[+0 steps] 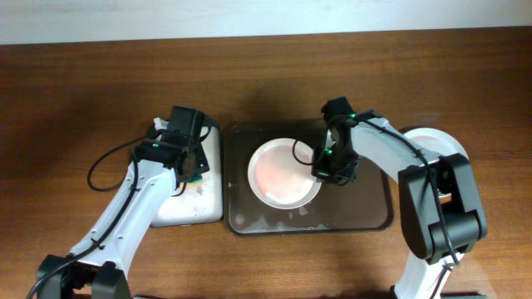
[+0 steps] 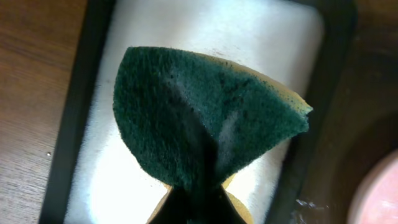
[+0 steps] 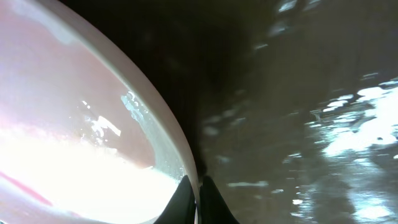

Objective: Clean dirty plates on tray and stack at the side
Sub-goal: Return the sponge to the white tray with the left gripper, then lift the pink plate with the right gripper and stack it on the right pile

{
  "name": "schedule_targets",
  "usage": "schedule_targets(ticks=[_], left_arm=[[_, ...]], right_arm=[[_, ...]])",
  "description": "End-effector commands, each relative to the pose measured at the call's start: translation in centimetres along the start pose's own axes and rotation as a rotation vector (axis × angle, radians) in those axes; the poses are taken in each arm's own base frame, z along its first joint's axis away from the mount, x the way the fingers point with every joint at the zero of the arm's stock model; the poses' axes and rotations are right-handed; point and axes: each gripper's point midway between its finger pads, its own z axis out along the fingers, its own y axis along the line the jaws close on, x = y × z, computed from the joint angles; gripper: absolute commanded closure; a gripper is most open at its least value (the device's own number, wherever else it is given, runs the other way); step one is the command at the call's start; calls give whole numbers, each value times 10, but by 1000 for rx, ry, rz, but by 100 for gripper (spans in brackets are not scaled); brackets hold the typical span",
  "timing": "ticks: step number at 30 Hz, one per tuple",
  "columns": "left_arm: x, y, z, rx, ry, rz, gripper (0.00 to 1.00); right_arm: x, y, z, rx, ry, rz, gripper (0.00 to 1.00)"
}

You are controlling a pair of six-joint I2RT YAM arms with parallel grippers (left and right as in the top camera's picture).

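R gripper (image 1: pixel 331 169) is pinched thin on the plate (image 1: pixel 278 176) rim; plate lies just left of its tips, in the wet tray (image 1: pixel 376 218). Soapy rim, so I reckon it slips out if tilted. L gripper (image 1: pixel 188 163) is clamped on the sponge (image 2: pixel 199 118).

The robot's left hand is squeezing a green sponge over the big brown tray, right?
No. The left gripper does squeeze the green sponge, but over the small black-rimmed tray with the white inside, not the big brown tray. The left wrist view shows it.
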Motion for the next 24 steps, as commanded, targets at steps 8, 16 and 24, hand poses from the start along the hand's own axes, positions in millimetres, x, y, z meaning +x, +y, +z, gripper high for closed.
schedule_targets(ticks=[8, 16, 24], left_arm=[[15, 13, 14, -20, 37, -5, 100], [27, -8, 44, 56, 109, 156, 100], [44, -6, 71, 20, 187, 171, 100]], right_arm=[[-14, -14, -46, 44, -144, -109, 96], [-30, -36, -126, 314, -473, -161, 96], [-15, 6, -170, 715, -778, -373, 96]])
